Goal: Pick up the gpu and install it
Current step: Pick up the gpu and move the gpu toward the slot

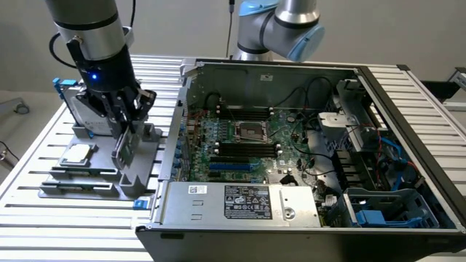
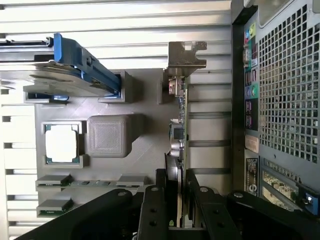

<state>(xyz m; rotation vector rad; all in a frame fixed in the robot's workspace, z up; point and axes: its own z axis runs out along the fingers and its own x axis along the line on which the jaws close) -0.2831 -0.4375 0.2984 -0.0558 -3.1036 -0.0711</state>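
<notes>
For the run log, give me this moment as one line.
phase: lift | gripper: shut on gpu | gpu: lifted clear of grey holder, not installed

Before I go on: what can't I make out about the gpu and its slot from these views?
- Upper edge of the gpu: exterior view, covered by the gripper.
- Faces of the gpu: wrist view sees it edge-on.
- Latches of the expansion slots: exterior view, too small.
- Near edge of the motherboard: exterior view, behind the power supply.
</notes>
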